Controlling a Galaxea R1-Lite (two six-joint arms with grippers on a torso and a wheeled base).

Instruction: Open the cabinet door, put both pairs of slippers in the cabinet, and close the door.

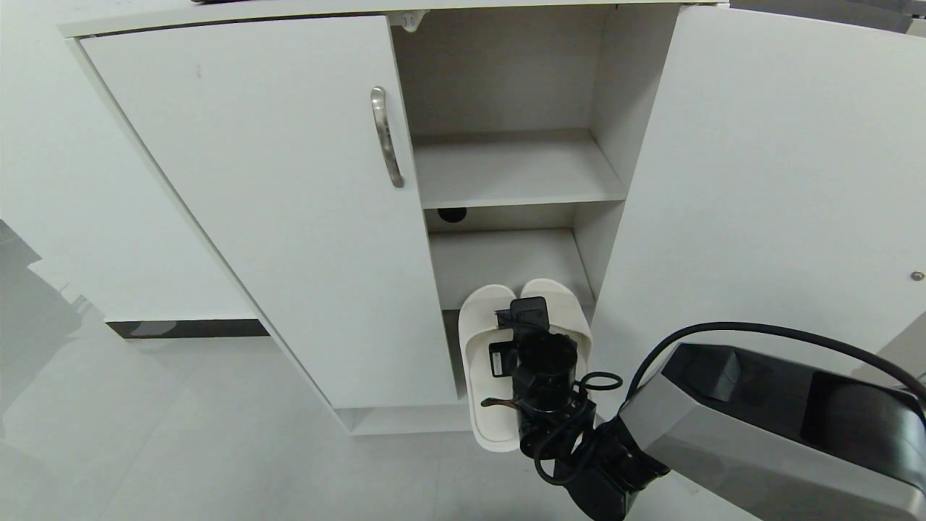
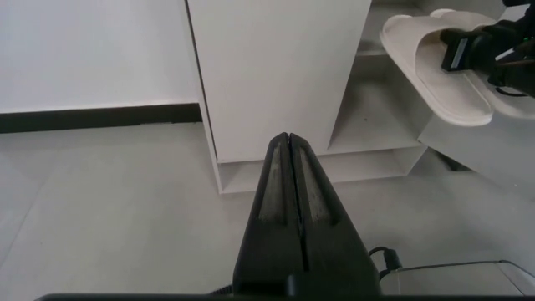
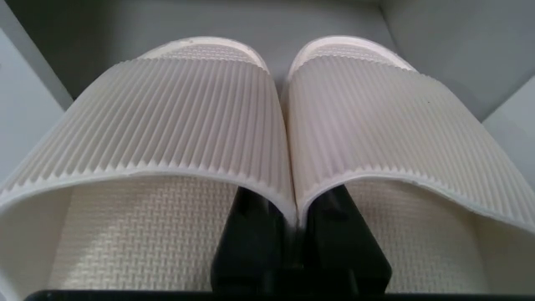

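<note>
A pair of white slippers (image 1: pixel 483 347) hangs side by side in my right gripper (image 1: pixel 530 312), which is shut on the two inner strap edges (image 3: pixel 288 180). Their toes reach into the cabinet's lower compartment (image 1: pixel 506 257) while the heels stick out over the floor. The black fingers (image 3: pixel 251 242) sit under the ribbed straps (image 3: pixel 175 117). The cabinet's right door (image 1: pixel 759 181) stands wide open and the left door (image 1: pixel 275 217) is closed. My left gripper (image 2: pixel 288 171) is shut on nothing, low over the floor, facing the cabinet base, with the slippers (image 2: pixel 435 79) off to one side.
The upper shelf (image 1: pixel 514 170) is bare, with a dark hole (image 1: pixel 453 214) beneath it. A metal handle (image 1: pixel 387 137) sits on the closed left door. Grey floor (image 1: pixel 181 449) spreads in front and to the left. A white wall with a dark skirting (image 1: pixel 188 329) runs behind.
</note>
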